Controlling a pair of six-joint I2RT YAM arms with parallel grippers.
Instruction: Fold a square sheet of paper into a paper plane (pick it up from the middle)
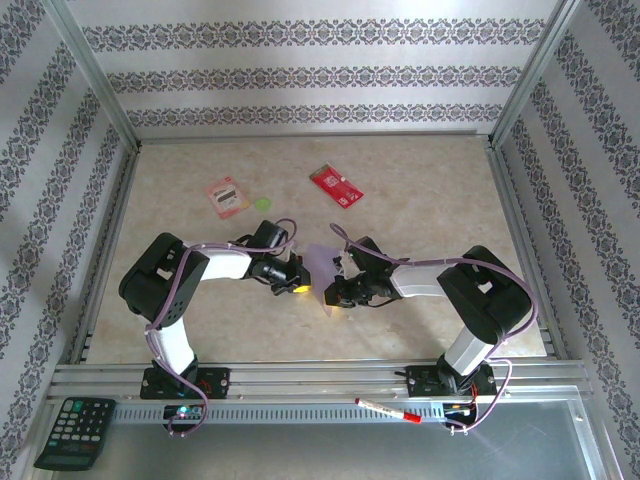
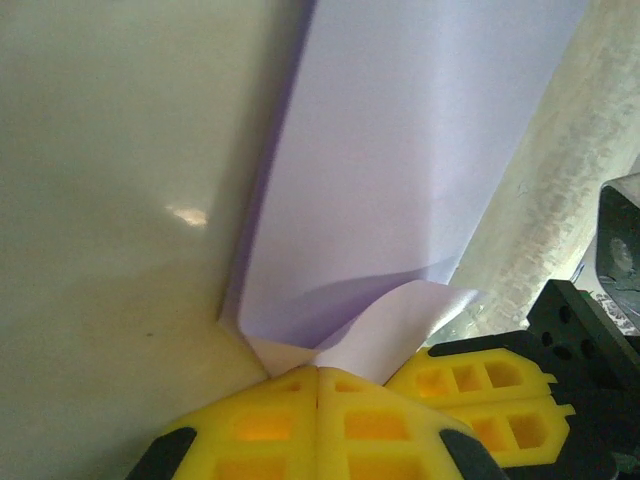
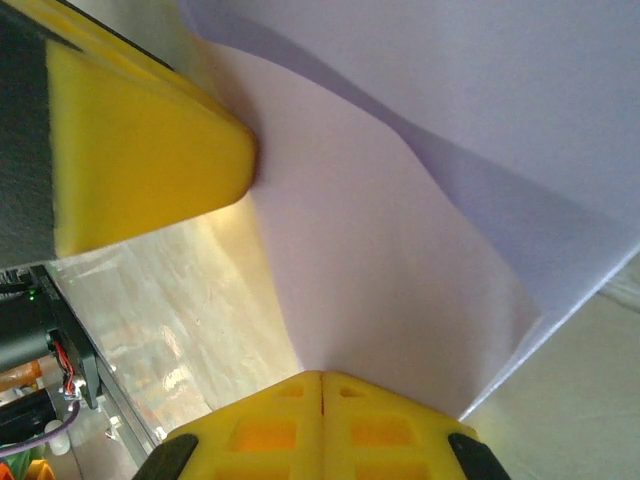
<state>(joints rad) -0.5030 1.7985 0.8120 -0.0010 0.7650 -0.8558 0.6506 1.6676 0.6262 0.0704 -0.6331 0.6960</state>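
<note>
so both arms are bent in toward the middle of the table, with the square sheet of paper right between their tips. it's pale lilac and folded over on itself; the wrist cams show two layers, the upper one a bit darker, the lower flap curling toward the fingertips. the left gripper has its yellow fingers pressed together, pinching the paper's near corner; the right gripper is the same deal, fingers together and nipping the paper's edge. the two grippers sit just beside each other, nearly touching. further back on the table there's a red card, a pink-red packet off to its left, and a small green disc just beside the packet. a calculator and a red marker lie down at the near edge, well apart from the paper.
</note>
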